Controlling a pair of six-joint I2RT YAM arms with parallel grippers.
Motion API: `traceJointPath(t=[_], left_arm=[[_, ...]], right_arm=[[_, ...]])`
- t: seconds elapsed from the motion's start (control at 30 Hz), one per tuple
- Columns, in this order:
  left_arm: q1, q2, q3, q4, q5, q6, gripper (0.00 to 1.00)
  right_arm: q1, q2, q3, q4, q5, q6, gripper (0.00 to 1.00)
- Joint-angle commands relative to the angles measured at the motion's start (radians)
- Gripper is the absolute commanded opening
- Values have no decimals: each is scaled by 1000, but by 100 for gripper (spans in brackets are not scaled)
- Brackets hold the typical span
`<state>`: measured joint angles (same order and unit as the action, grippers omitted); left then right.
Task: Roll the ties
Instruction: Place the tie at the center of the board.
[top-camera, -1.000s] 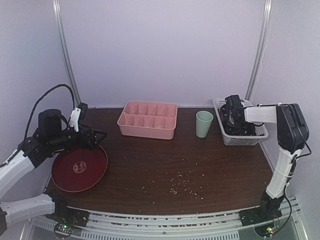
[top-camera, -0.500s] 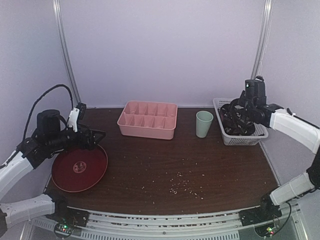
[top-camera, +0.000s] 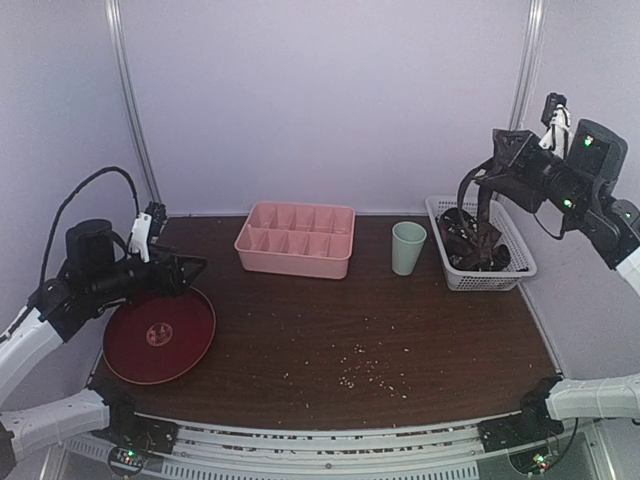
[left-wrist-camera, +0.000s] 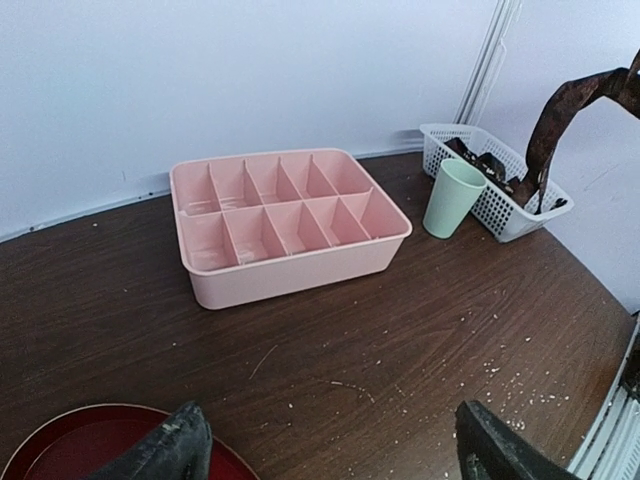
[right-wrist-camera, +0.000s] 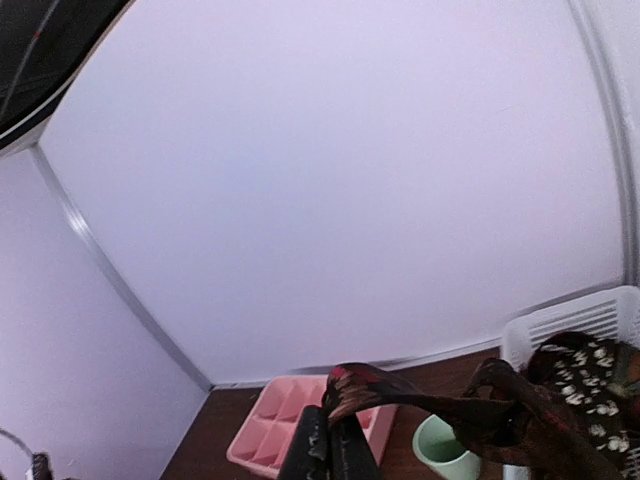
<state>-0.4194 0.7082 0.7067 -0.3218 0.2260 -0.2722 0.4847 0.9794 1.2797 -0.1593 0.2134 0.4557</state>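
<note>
I count one pink tray (top-camera: 295, 240), ten compartments in two rows of five, and I place everything else off it. One green cup (top-camera: 408, 248) stands just to its right, and one white basket (top-camera: 490, 280) sits further right, beyond the cup. One red plate (top-camera: 158, 335) lies to the tray's near left. My right gripper (right-wrist-camera: 338, 425) is high up to the tray's right, above the basket, clamped on one tie (top-camera: 486, 205). The tie's lower end hangs into the basket onto the dark ties (top-camera: 470, 248) heaped there; how many are in that heap I cannot tell. My left gripper (left-wrist-camera: 330, 450) hangs left of the tray over the plate's far edge, its two fingers spread wide, holding nothing. Pale crumbs (top-camera: 365, 372) dot the table (top-camera: 450, 330) on my side of the tray.
</note>
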Motion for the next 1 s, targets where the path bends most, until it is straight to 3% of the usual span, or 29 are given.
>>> traceJointPath(t=[0.0,0.2,0.4,0.6,0.83,0.97], left_arm=[[5,-20,28,93,49,-24,84],[5,-35,45,116,0,-38,82],[5,-25,85,65,-34,-82,81],[5,13,114,24,7,-99,78],[5,23,142,-6,13,-105,77],[4,29,126,-11,36,-106,76]], right_arm=[[124,-16,18,-39,-287,93,0],[221,20,76,36,-577,127,0],[348,71,124,197,-728,218,0],[354,69,137,191,-628,245,0],[382,146,115,436,-771,403,0],[383,139,45,216,-586,241,0]])
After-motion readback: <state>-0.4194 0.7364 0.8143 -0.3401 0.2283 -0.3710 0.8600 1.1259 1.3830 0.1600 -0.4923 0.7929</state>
